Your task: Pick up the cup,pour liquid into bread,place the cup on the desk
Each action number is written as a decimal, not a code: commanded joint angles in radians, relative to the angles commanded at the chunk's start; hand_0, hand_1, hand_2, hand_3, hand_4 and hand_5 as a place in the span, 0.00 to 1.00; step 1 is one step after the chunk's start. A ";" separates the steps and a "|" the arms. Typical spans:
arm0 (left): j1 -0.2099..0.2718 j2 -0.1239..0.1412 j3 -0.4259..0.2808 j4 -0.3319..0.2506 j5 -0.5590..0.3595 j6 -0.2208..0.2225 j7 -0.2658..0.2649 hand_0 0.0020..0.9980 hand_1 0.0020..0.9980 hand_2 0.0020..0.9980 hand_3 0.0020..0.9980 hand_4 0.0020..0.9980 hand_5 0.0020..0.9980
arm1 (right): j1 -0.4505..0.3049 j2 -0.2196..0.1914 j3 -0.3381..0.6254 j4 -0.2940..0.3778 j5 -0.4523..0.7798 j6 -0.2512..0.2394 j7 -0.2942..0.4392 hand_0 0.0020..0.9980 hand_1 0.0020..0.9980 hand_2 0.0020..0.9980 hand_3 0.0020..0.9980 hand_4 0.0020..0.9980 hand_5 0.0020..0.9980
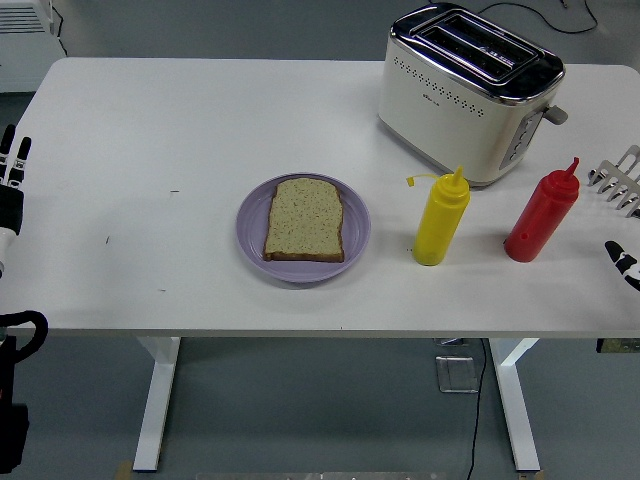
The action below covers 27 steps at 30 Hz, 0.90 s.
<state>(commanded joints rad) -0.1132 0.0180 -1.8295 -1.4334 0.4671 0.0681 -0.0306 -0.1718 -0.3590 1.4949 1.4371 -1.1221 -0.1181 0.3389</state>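
Observation:
A slice of brown bread (pixel 304 219) lies flat on a purple plate (pixel 252 235) in the middle of the white table. A yellow squeeze bottle (pixel 441 219) with its cap flipped off stands upright to the right of the plate. A red squeeze bottle (pixel 541 215) stands further right. This is the cup. My left hand (pixel 14 166) is at the table's left edge, fingers straight, holding nothing, far from the plate. Only a tip of my right hand (pixel 622 263) shows at the right edge, to the right of the red bottle and apart from it.
A cream and chrome toaster (pixel 467 92) stands at the back right, behind the bottles. A metal rack (pixel 620 178) pokes in at the right edge. The table's near edge (pixel 320 330) runs below the plate.

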 joint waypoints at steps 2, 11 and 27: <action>0.000 0.000 0.000 0.000 0.000 0.000 0.000 0.79 0.75 0.74 0.70 0.51 1.00 | 0.005 0.002 -0.010 -0.005 -0.001 -0.004 0.000 1.00 0.94 1.00 1.00 0.85 0.07; 0.002 -0.001 0.003 0.000 0.000 0.001 -0.001 0.79 0.74 0.74 0.70 0.51 1.00 | 0.075 0.016 -0.088 -0.050 0.005 -0.034 0.005 1.00 0.95 1.00 1.00 0.84 0.06; 0.011 -0.003 0.005 0.000 0.000 0.000 0.000 0.79 0.74 0.74 0.70 0.51 1.00 | 0.229 0.064 -0.214 -0.139 0.018 -0.051 0.011 1.00 0.94 1.00 1.00 0.84 0.07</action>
<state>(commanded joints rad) -0.1019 0.0152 -1.8250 -1.4338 0.4673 0.0684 -0.0311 0.0571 -0.2954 1.2810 1.2985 -1.1041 -0.1691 0.3500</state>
